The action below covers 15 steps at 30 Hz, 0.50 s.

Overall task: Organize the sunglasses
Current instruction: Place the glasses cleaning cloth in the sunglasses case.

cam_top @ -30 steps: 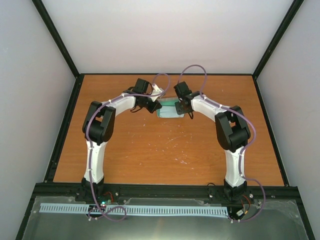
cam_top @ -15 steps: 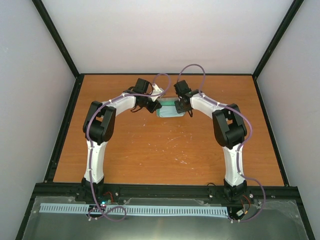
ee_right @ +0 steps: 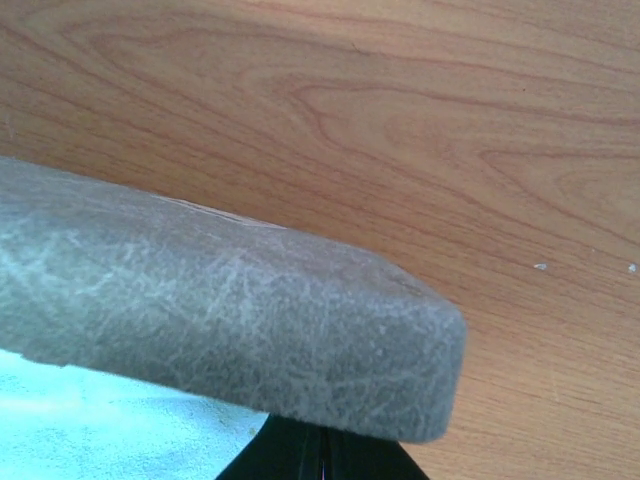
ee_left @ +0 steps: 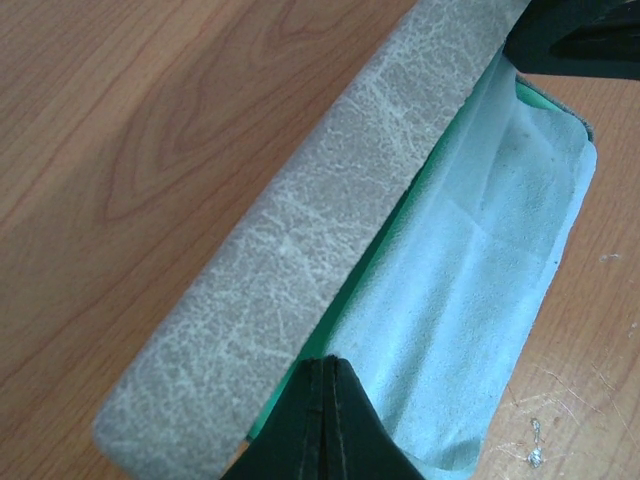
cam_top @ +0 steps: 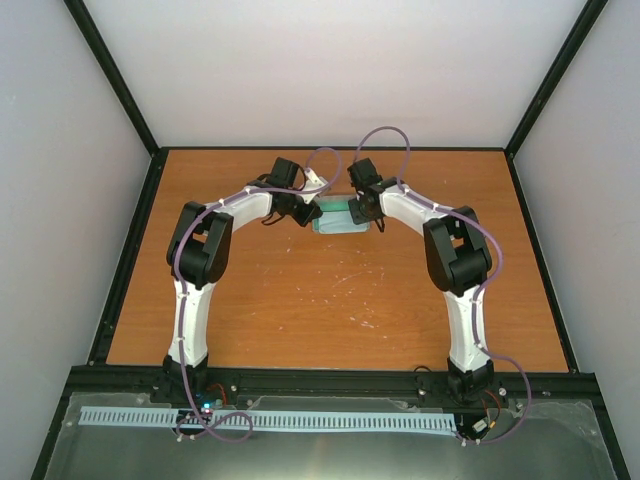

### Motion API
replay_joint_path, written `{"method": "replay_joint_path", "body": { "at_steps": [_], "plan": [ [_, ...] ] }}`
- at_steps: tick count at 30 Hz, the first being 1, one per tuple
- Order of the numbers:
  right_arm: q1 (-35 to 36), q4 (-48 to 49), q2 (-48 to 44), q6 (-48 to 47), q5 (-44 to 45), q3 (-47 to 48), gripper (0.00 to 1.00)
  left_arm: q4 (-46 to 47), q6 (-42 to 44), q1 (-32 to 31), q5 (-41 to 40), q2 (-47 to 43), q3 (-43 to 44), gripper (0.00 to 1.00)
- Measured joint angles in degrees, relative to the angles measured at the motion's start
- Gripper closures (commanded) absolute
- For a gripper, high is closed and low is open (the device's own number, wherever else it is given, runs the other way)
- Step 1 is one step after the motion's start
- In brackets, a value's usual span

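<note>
The grey case [cam_top: 336, 222] lies at the far middle of the table with its lid [ee_left: 300, 250] raised at an angle. The pale blue cloth [ee_left: 480, 290] lies inside over the mint-green lining. The sunglasses are hidden; I see none of them. My left gripper [cam_top: 308, 212] is shut, its tips [ee_left: 328, 365] at the case's left end beside the lid's inner edge. My right gripper [cam_top: 358, 212] is shut, its tips [ee_right: 322, 435] just under the lid's grey end [ee_right: 230, 330]. It also shows as a dark shape in the left wrist view [ee_left: 580, 40].
The wooden table [cam_top: 330, 300] is ringed by a black frame [cam_top: 130, 250] with grey walls behind. Small white scratches mark the table's middle [cam_top: 350, 280]. Both arms arch in from the near edge and meet at the case.
My right gripper has moved a little left and farther away against the lid, and slightly more of the mint inside shows from above. The left arm has barely moved.
</note>
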Motion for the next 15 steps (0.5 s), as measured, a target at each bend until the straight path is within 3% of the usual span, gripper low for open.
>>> {"method": "replay_joint_path", "body": {
  "at_steps": [15],
  "plan": [
    [0.0, 0.2, 2.0, 0.0, -0.5, 0.6, 0.97, 0.4, 0.0, 0.0, -1.6, 0.0, 0.8, 0.99]
  ]
}}
